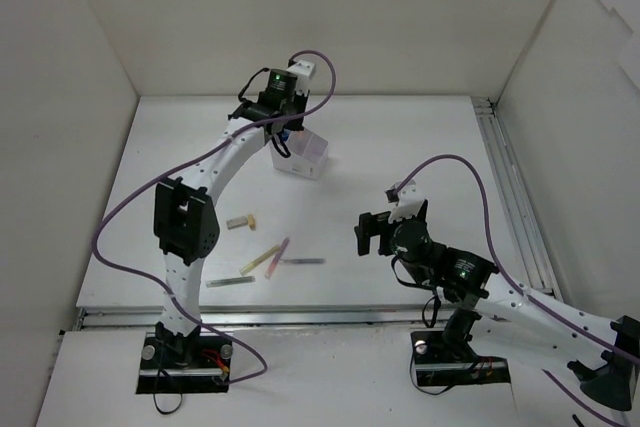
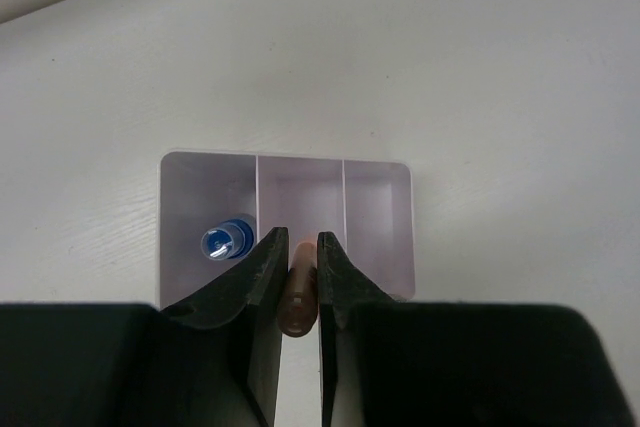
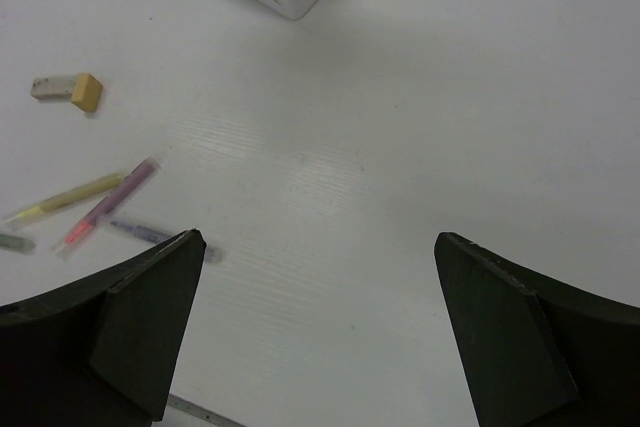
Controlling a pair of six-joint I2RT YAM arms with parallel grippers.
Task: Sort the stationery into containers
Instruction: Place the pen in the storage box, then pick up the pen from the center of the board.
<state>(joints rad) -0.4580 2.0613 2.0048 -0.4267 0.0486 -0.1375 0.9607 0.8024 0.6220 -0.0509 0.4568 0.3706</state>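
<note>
Stationery is what I am sorting, and I think the job is only just begun. One thing is in the box (image 2: 380, 169): a little clear tube with a blue label (image 2: 228, 240). It stands in the end part at the 9 o'clock side, seen from my left wrist. The middle part and the 3 o'clock part look bare.

My left gripper (image 2: 300, 240) is squeezed tight on an orange stick (image 2: 297, 302). It hangs over the near wall of the box, about in line with the middle part. The stick looks short, smooth and round at the tip. It is not in the box yet.

My right gripper (image 3: 315, 242) has its jaws wide apart and holds nothing. It hovers at about 4 o'clock from the middle of the table (image 1: 420, 147).

The other things lie loose at about 7 o'clock, well apart from the box at 12 o'clock. I see a tan eraser (image 1: 240, 221), a yellow-green pen (image 1: 262, 262), a pink pen (image 1: 279, 251), a grey pen (image 1: 303, 261) and one more pale stick (image 1: 231, 281). The pens are thin and lie flat, close together. The pink one and the yellow-green one seem to touch at one end. All five need picking up, so most of the work is ahead, I think.
</note>
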